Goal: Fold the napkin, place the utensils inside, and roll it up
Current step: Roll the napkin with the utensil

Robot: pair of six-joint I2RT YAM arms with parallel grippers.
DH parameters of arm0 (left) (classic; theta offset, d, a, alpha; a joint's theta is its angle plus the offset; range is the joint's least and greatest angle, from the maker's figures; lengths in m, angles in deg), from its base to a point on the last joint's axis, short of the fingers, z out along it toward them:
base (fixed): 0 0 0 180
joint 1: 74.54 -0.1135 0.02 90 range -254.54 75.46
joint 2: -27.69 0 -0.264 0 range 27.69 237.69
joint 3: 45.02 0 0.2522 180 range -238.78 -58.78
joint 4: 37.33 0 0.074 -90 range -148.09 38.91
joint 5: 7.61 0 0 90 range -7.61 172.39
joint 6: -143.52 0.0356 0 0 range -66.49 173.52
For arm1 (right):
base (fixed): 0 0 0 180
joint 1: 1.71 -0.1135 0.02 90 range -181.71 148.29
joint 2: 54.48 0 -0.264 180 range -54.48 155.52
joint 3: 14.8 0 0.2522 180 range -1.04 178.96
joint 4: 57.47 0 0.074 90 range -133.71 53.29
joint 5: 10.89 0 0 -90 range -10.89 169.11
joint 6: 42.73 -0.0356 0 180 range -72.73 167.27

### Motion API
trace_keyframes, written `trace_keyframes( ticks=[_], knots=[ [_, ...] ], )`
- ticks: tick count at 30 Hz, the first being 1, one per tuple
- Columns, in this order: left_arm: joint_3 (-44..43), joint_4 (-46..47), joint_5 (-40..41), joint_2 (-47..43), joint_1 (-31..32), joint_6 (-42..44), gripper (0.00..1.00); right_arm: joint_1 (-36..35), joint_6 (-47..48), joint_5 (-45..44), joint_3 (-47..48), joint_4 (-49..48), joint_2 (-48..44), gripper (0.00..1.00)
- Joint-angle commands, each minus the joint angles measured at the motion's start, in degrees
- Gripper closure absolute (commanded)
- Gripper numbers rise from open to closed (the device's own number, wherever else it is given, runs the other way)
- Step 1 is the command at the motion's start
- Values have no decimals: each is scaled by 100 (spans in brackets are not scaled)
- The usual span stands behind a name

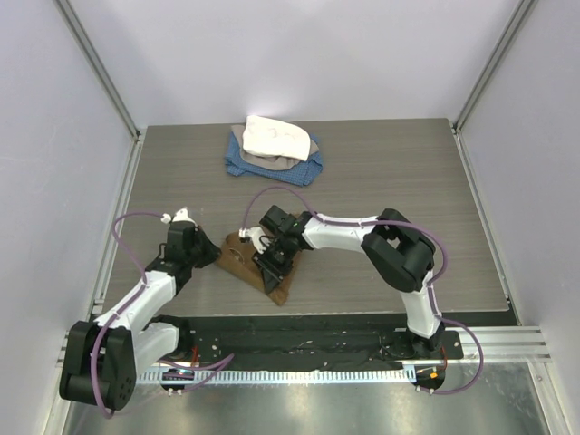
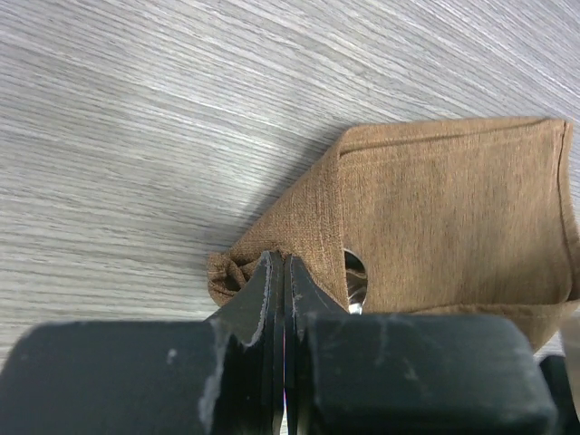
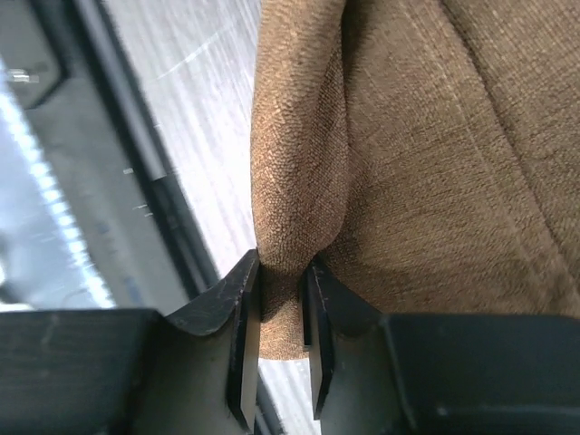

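The tan-brown napkin (image 1: 237, 262) lies folded on the table between the two arms. In the left wrist view the napkin (image 2: 453, 208) shows a folded flap, and a shiny bit of the spoon (image 2: 355, 283) peeps out from under its edge. My left gripper (image 2: 279, 258) is shut, its tips against the bunched left corner; no cloth shows between the fingers. It sits at the napkin's left edge (image 1: 210, 256). My right gripper (image 3: 283, 267) is shut on a raised fold of the napkin (image 3: 435, 163) at its near right end (image 1: 270, 268).
A white cloth (image 1: 276, 136) lies on a blue cloth (image 1: 243, 167) at the back of the table. The black rail (image 1: 299, 333) of the near edge runs just in front of the right gripper, also seen in the right wrist view (image 3: 136, 208). Walls stand on both sides.
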Motion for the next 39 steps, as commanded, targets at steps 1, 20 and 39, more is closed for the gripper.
trace_keyframes(
  ticks=[1,20,39],
  knots=[
    [-162,150,332,-119,-36,-6,100,331,-277,1649,123,519,281,86],
    [-329,230,130,224,-44,-146,100,807,-435,1318,307,492,116,50],
    [-487,89,-98,504,-36,-314,100,-957,-691,-2802,169,220,-1317,26]
  ],
)
